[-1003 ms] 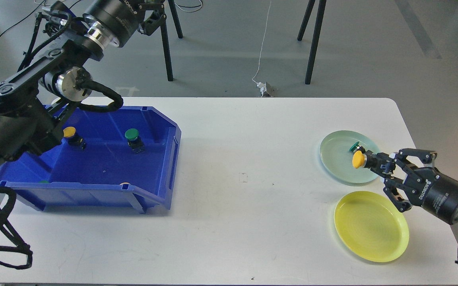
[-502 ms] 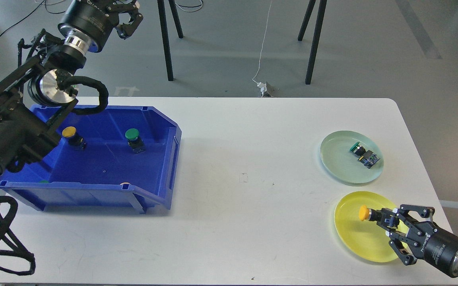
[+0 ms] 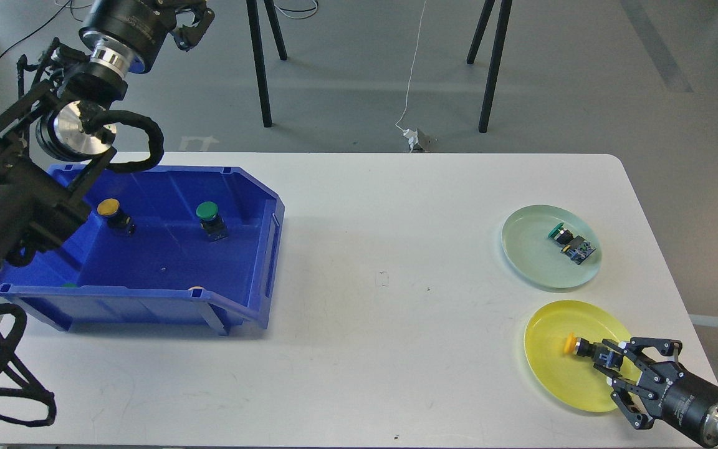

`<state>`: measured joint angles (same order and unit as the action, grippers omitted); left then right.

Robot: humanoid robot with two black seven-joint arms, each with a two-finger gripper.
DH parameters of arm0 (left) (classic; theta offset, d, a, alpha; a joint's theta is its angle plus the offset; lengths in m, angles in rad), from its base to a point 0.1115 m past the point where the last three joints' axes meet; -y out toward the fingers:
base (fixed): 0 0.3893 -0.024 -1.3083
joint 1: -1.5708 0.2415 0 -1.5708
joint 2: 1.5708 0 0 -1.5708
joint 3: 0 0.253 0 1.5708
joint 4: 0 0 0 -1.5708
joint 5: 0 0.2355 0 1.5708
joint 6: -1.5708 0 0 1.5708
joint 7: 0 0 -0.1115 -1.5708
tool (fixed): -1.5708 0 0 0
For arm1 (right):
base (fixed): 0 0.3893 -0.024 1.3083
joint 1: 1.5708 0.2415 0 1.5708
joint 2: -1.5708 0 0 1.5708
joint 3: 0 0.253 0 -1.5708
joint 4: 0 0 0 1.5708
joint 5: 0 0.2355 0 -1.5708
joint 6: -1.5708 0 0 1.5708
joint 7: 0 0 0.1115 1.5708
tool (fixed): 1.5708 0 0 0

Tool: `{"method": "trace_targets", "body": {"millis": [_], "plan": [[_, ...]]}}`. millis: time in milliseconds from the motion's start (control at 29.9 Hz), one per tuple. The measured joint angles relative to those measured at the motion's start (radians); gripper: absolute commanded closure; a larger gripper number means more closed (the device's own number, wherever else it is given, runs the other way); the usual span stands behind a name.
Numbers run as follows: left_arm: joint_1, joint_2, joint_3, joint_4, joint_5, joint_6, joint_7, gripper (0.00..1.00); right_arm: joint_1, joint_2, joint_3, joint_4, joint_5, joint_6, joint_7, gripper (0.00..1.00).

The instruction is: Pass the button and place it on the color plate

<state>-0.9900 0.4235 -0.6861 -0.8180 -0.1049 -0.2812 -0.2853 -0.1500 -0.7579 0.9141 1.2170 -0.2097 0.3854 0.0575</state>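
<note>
My right gripper (image 3: 605, 360) is shut on a yellow button (image 3: 572, 345) and holds it low over the yellow plate (image 3: 552, 380), near the plate's middle; I cannot tell whether the button touches it. The pale green plate (image 3: 524, 246) behind it holds a green button (image 3: 560, 232) lying on its side. My left gripper (image 3: 191, 25) is raised at the top left behind the blue bin (image 3: 259, 249). It is open and empty, partly cut by the view's edge. In the bin stand a yellow button (image 3: 110, 209) and a green button (image 3: 207, 213).
The bin fills the table's left side, with my left arm (image 3: 16, 187) over its left end. The two plates sit close to the table's right edge. Black stand legs (image 3: 262, 75) rise behind the table.
My right gripper carried the yellow button from over the green plate toward me to the yellow plate and lowered it. My left arm drew back and to the left.
</note>
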Motion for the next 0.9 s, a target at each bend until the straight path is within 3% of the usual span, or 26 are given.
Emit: {"method": "trace_targets", "body": {"millis": [167, 268, 602, 903], "plan": [[-0.003, 0.0, 0.0, 0.011, 0.001, -0.001, 0.0, 0.0, -0.006, -0.01, 0.01, 0.009, 0.007, 0.015, 0.003, 0.19], [-0.004, 0.003, 0.0, 0.021, 0.001, -0.006, 0.001, 0.0, -0.008, -0.019, 0.038, 0.013, 0.009, 0.05, 0.011, 0.05], [0.003, 0.022, 0.002, 0.045, 0.001, -0.007, 0.002, 0.0, 0.032, -0.007, 0.342, 0.033, 0.01, 0.103, 0.015, 0.03], [-0.003, 0.023, -0.003, 0.056, -0.002, -0.005, 0.002, 0.0, 0.331, 0.025, 0.423, 0.017, 0.012, 0.103, 0.03, 0.01]]}}
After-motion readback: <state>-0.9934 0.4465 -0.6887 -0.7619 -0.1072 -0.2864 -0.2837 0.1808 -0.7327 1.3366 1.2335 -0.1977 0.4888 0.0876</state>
